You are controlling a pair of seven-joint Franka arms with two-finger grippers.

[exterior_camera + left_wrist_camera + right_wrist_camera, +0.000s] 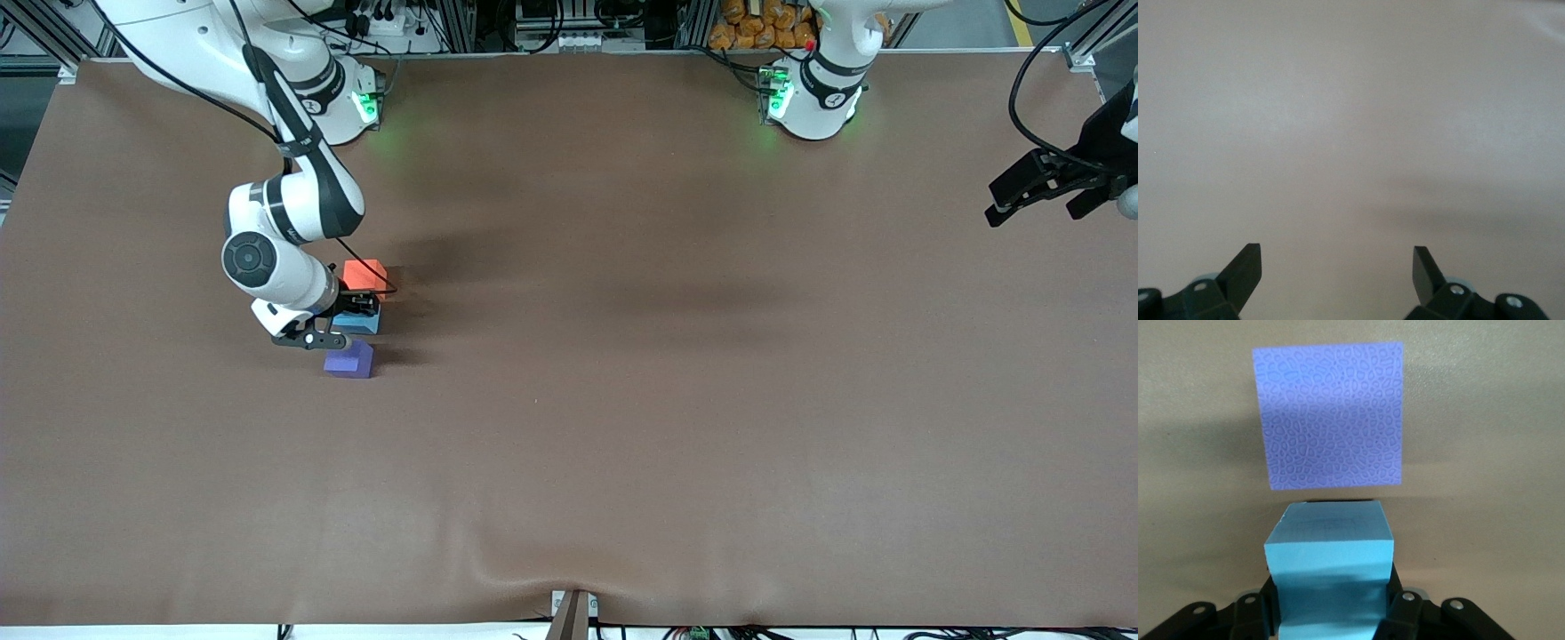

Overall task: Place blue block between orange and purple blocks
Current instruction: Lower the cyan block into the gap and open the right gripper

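My right gripper (360, 311) is shut on the blue block (359, 322), a light sky-blue cube, low over the table in the gap between the other two cubes. The right wrist view shows the blue block (1330, 570) squeezed between the gripper's (1330, 603) fingers, with the purple block (1331, 417) on the cloth close by. In the front view the orange block (365, 273) sits farther from the camera and the purple block (350, 360) nearer to it. My left gripper (1045, 191) waits open above the left arm's end of the table, and its wrist view shows open fingers (1245, 270) over bare cloth.
A brown cloth (622, 400) covers the table. The two arm bases (813, 98) stand along its edge farthest from the camera. A small clamp (573, 613) sits at the edge nearest the camera.
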